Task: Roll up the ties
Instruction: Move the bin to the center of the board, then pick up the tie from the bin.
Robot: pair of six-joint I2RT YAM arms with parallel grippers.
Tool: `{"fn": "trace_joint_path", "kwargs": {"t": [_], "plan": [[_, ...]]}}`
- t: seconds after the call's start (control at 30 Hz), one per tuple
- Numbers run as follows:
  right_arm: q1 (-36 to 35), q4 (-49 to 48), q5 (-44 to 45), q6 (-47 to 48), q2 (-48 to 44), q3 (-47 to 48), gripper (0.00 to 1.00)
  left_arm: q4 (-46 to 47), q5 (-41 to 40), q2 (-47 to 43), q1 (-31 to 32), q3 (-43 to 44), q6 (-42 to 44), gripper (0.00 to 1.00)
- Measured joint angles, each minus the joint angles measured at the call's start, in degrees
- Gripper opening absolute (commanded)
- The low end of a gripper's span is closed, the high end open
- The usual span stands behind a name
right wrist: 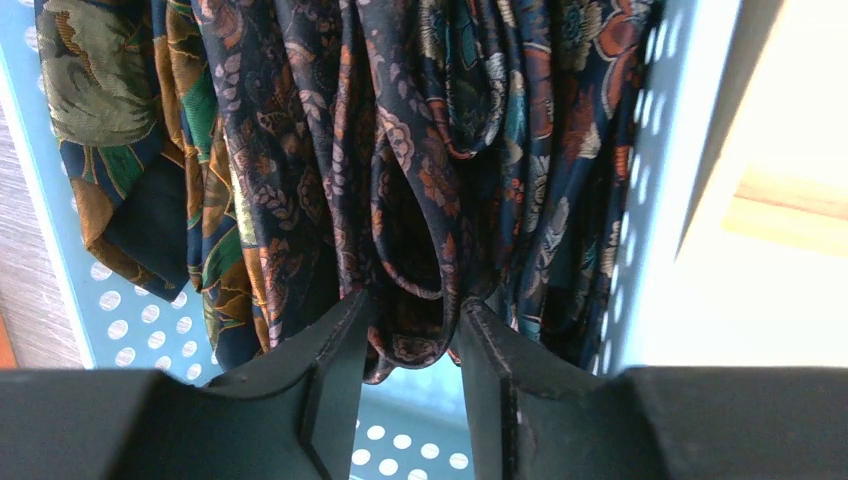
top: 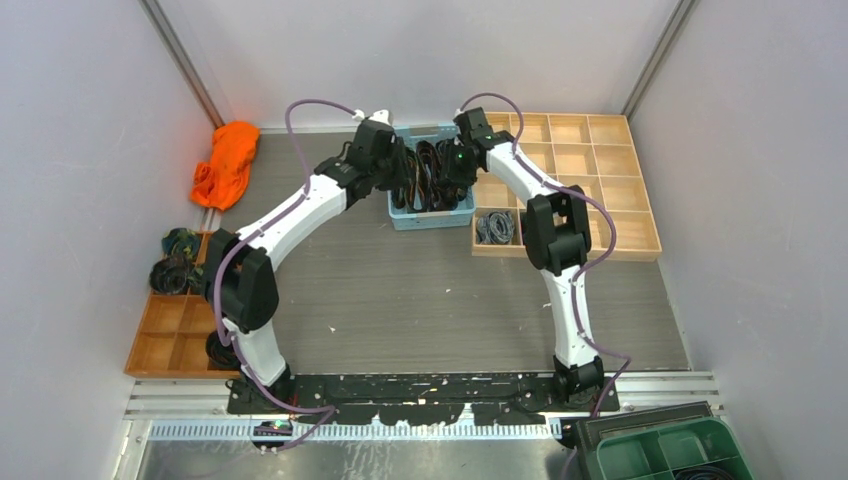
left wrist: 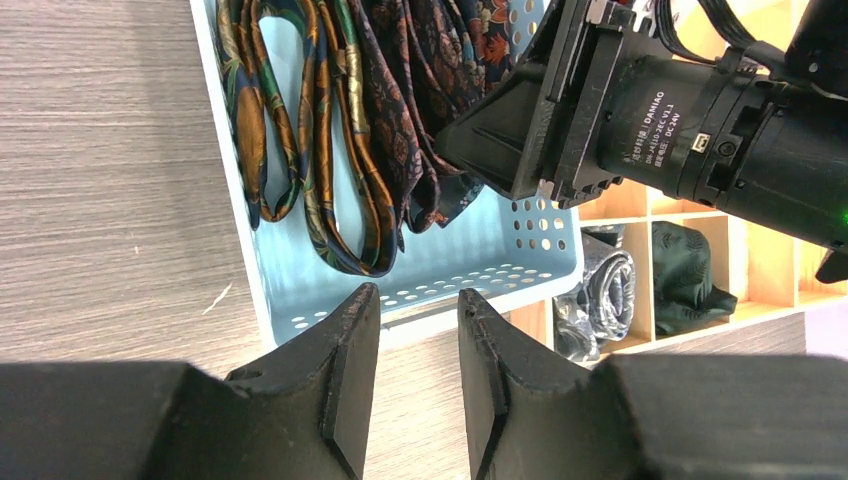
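On the table (top: 420, 300), the light blue basket (left wrist: 520, 250) holds the ties (right wrist: 300, 150) in loose loops. They are judged light, limp and slippery, and best taken near one end. The right hand (right wrist: 412, 340) is closing on a paisley fold; the left hand (left wrist: 418, 340) stands open by the basket's wall.

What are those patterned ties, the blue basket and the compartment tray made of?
Ties: woven fabric, likely silk or a silky synthetic, judging by glossy folds. Basket: smooth pale-blue plastic with moulded round holes. Tray: light wood, probably plywood, matte; thin slat dividers.
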State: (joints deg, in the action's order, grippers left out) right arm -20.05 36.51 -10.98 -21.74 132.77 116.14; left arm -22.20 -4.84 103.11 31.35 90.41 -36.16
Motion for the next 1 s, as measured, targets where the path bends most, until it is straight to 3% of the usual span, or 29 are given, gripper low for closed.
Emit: {"fn": "trace_joint_path", "kwargs": {"t": [0.1, 0.3, 0.37, 0.43, 0.47, 0.53, 0.77, 1.0], "plan": [[-0.72, 0.46, 1.03, 0.70, 0.37, 0.79, 0.33, -0.04, -0.04, 0.15, 0.02, -0.46, 0.39, 0.34], [-1.38, 1.70, 2.97, 1.70, 1.60, 2.78, 0.32, -0.22, 0.07, 0.50, 0.02, -3.26, 0.39, 0.31], [-1.38, 2.64, 3.58, 1.97, 2.75, 4.46, 0.21, -0.37, 0.04, 0.50, 0.02, -4.83, 0.42, 0.25], [-1.36, 3.98, 4.46, 2.23, 4.57, 6.88, 0.03, -0.66, 0.07, 0.46, 0.02, -6.23, 0.42, 0.14], [-1.36, 4.61, 4.66, 2.47, 5.33, 7.82, 0.02, -0.68, 0.13, 0.33, 0.04, -7.10, 0.42, 0.09], [-1.36, 5.84, 5.18, 2.64, 6.82, 9.51, 0.01, -0.81, 0.24, -0.59, 0.39, -9.46, 0.76, 0.01], [-1.27, 6.21, 5.81, 3.02, 5.60, 9.97, 0.01, -0.13, 1.84, -4.57, 4.76, -14.05, 2.60, 0.00], [-1.27, 4.85, 5.79, 3.17, -9.57, 7.39, 0.01, 5.05, 6.69, -3.91, 6.78, -17.62, 1.90, 0.00]]}}
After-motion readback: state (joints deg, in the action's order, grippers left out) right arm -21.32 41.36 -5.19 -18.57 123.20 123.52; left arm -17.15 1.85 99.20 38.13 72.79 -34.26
